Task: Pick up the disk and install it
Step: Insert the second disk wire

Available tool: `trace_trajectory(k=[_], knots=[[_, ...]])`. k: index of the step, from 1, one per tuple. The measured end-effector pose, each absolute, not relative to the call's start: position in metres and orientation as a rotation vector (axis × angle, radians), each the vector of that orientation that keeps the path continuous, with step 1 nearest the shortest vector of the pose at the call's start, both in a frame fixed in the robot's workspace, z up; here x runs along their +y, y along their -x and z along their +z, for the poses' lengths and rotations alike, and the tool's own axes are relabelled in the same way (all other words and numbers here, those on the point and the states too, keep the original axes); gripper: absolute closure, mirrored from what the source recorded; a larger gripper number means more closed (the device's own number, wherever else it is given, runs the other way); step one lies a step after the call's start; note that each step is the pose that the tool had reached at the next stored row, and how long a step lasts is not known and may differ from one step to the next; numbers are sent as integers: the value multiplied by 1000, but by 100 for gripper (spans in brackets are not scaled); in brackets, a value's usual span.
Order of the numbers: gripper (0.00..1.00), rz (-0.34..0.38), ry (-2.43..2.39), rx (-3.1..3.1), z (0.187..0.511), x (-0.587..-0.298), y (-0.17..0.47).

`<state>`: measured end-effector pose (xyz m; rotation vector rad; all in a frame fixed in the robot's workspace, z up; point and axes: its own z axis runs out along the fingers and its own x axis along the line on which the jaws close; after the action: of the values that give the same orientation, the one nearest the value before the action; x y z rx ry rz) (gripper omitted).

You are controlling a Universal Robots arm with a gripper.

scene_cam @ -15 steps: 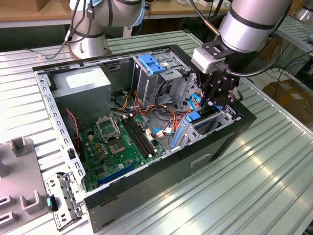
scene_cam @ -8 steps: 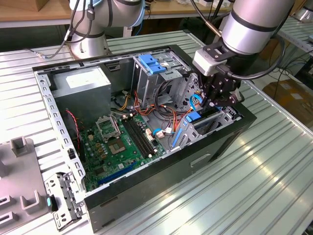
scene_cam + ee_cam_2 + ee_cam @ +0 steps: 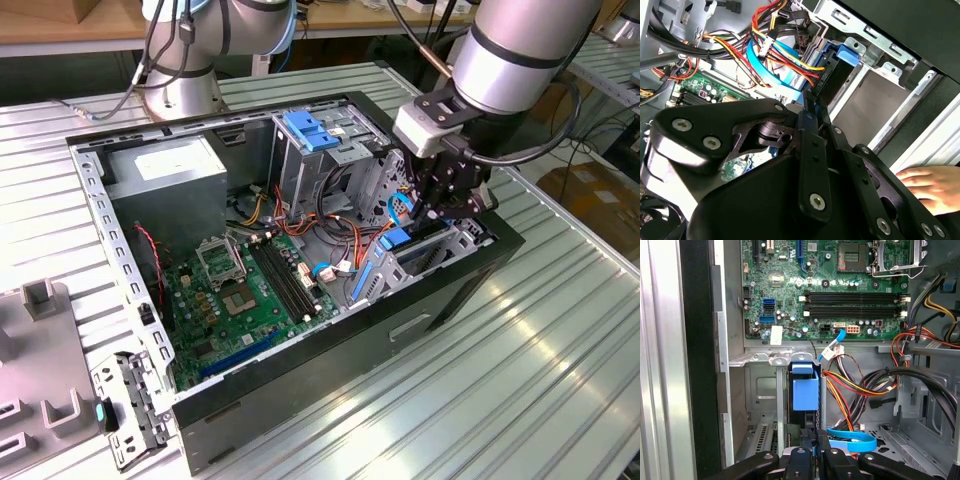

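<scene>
While the gripper (image 3: pixel 811 450) pinches the disk (image 3: pixel 805 392) edge-on, its long axis runs toward twelve o'clock in the first wrist view. It sits inside the bay (image 3: pixel 762 390).

I see a green motherboard (image 3: pixel 250 290) with black memory slots (image 3: pixel 855 302) inside the black case (image 3: pixel 400 330). The disk (image 3: pixel 805 390) shows light blue rails. Cables (image 3: pixel 855 385) run red, yellow, orange and black; one ribbon (image 3: pixel 852 440) is blue. My gripper (image 3: pixel 445 195) is black.
</scene>
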<state>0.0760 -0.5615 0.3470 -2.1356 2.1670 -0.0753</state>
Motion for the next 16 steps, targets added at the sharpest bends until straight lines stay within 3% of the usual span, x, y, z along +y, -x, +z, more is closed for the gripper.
trace_trajectory(k=[16], knots=[[84,-58,2127,2161,348,-562,-76]])
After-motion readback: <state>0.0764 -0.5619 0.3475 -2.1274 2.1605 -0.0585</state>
